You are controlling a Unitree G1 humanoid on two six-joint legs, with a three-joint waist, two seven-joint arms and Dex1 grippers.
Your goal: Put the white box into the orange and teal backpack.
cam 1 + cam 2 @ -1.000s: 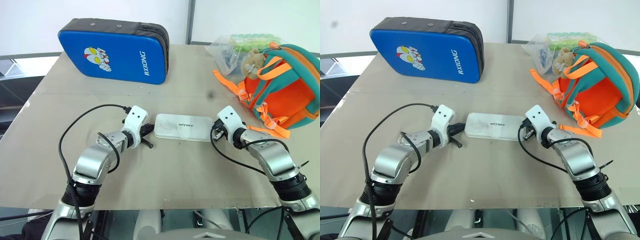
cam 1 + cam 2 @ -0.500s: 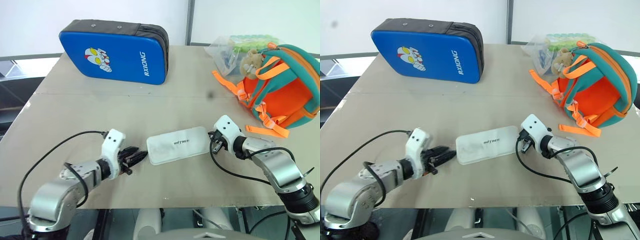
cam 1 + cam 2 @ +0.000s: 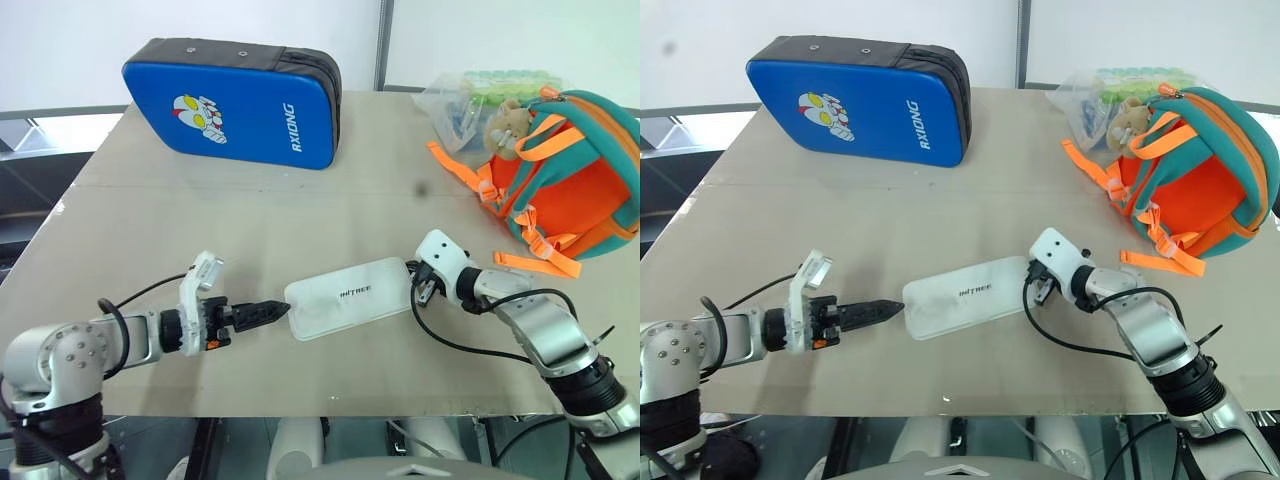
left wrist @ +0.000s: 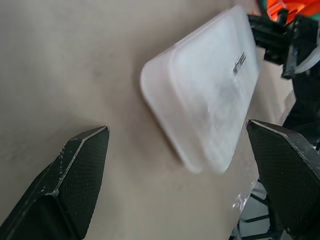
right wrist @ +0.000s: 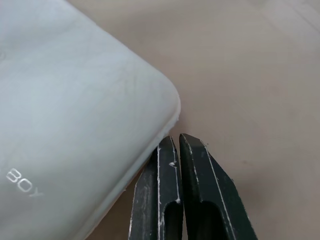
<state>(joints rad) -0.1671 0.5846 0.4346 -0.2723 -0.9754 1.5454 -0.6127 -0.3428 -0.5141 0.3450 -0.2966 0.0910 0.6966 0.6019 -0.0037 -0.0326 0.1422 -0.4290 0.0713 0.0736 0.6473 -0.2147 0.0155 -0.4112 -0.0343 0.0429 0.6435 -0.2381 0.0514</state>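
The white box [image 3: 350,297] lies flat and skewed on the table, near the front edge. My left gripper [image 3: 270,310] points level at the box's left end, just short of it. In the left wrist view its fingers [image 4: 75,170] stand wide open, with the box [image 4: 210,100] ahead of them. My right gripper [image 3: 415,290] is shut, and its tips [image 5: 178,138] press against the box's [image 5: 75,100] right corner. The orange and teal backpack [image 3: 570,180] lies at the far right, with its orange straps towards me.
A large blue padded case [image 3: 235,105] with a cartoon figure stands at the back left. A clear plastic bag of green items [image 3: 480,90] and a tan plush toy [image 3: 507,122] sit behind the backpack. The table's front edge [image 3: 330,410] is close below the box.
My left gripper has opened and rolled, its tips still just short of the box's left end. The right gripper stayed shut and moved left, and the box slid towards the front edge and turned askew.
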